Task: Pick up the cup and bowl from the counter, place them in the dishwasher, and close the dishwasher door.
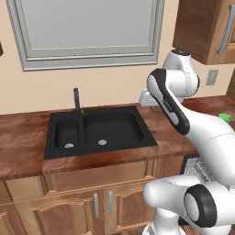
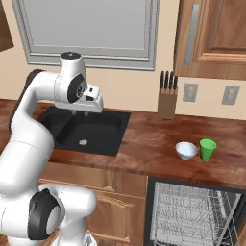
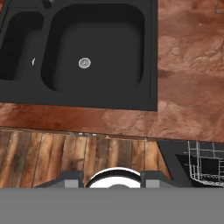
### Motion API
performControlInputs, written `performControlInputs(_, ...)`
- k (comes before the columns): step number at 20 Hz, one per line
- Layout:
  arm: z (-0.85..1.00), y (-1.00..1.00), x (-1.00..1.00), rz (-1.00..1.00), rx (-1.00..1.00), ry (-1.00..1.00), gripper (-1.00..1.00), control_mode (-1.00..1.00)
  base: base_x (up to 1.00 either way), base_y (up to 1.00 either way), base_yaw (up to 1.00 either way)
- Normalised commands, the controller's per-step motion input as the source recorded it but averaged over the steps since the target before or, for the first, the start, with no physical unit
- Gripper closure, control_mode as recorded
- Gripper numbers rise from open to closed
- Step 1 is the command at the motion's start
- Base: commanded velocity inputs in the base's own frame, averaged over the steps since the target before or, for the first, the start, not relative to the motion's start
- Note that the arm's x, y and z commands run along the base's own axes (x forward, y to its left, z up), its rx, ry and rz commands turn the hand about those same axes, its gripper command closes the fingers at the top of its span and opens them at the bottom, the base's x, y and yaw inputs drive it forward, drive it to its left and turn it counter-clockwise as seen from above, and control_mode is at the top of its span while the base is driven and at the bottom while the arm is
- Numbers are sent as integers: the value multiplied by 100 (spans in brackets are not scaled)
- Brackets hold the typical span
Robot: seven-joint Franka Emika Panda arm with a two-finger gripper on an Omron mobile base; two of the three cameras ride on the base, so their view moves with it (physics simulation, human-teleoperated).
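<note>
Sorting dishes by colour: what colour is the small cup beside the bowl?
Bright green; the small cup shows best in the right base view.

cup [image 1: 225, 117]: in full view on the counter
dishwasher [image 2: 192, 214]: cut by bottom edge
gripper [image 2: 86, 113]: fingers too small to judge

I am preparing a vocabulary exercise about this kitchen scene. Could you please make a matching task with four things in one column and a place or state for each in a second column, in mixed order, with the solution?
Things:
1. cup
2. bowl
3. knife block
4. dishwasher

Places or states:
A. open, with the wire rack showing
B. on the counter, just left of the green thing
C. at the back wall, right of the sink
D. on the counter, furthest right of the two dishes

Pairs: 1-D, 2-B, 3-C, 4-A
</note>
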Motion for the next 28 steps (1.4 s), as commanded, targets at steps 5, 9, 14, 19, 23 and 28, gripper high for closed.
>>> performControlInputs(5, -1, -7, 0, 0, -1, 0, -100, -100, 0, 0, 0)
performControlInputs(9, -21, -19, 0, 0, -4, 0, -100, -100, 0, 0, 0)
performControlInputs(14, -37, -24, 0, 0, 0, 0, -100, -100, 0, 0, 0)
performControlInputs(19, -39, -29, 0, 0, 0, 0, -100, -100, 0, 0, 0)
performControlInputs(23, -36, -33, 0, 0, -2, 0, -100, -100, 0, 0, 0)
performControlInputs(28, -27, -35, 0, 0, -11, 0, -100, -100, 0, 0, 0)
